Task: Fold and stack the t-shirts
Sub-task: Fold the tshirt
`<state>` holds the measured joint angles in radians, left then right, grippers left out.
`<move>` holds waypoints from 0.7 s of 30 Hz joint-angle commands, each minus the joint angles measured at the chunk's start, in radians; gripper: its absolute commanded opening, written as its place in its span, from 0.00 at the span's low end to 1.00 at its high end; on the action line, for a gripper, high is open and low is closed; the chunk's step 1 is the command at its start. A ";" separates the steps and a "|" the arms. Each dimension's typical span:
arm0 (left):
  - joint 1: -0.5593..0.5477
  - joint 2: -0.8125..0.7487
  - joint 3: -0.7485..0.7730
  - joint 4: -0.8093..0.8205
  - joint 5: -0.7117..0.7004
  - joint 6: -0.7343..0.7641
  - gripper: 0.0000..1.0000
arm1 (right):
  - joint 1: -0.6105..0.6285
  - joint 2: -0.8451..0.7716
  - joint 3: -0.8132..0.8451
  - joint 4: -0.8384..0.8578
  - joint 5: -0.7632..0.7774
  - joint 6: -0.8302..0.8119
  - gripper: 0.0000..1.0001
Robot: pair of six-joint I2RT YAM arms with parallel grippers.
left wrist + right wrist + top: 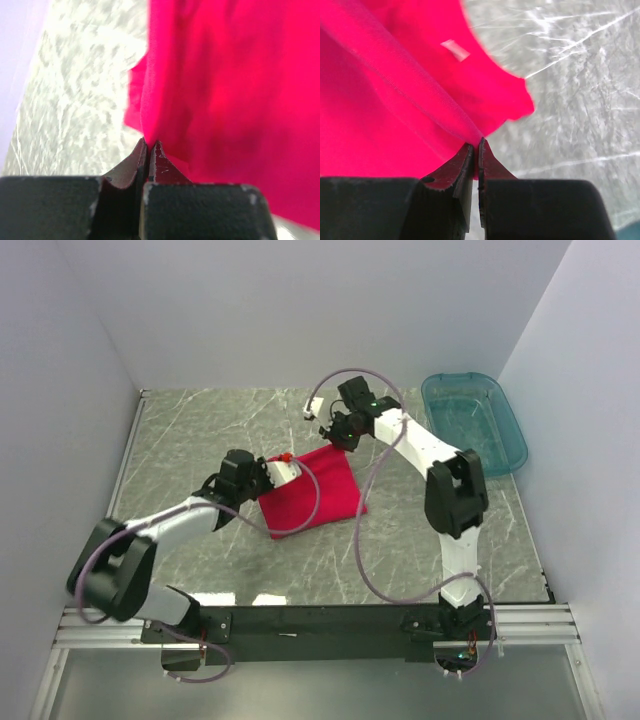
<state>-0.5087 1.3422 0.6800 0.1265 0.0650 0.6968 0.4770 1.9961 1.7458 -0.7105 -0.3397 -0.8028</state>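
The bright red t-shirt (pixel 315 492) lies partly folded in the middle of the table. My left gripper (pixel 283 462) is shut on the shirt's left upper edge; in the left wrist view the red fabric (pixel 225 85) runs up from between the shut jaws (pixel 149 145). My right gripper (pixel 335 438) is shut on the shirt's far edge; in the right wrist view the fabric (pixel 395 100) is pinched at the fingertips (pixel 476 146). The small white neck label (pixel 455 50) shows on the shirt there. Both grippers hold the cloth lifted a little off the table.
A teal plastic bin (pixel 475 422) stands at the back right. The grey marbled tabletop (pixel 200 430) is bordered by white walls on the left, back and right. A purple cable (pixel 362 540) hangs from the right arm over the table's front.
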 commanded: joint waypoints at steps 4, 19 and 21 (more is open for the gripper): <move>0.062 0.216 0.085 0.350 -0.019 0.058 0.00 | -0.008 0.131 0.141 0.154 0.146 0.168 0.00; 0.084 0.354 0.167 0.432 0.012 0.032 0.00 | -0.021 0.156 0.104 0.224 0.170 0.195 0.00; 0.085 0.348 0.153 0.427 0.006 0.029 0.00 | -0.020 0.167 0.122 0.209 0.160 0.198 0.00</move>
<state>-0.4320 1.6924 0.8196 0.5144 0.0586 0.7238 0.4618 2.1586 1.8149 -0.5232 -0.1642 -0.6182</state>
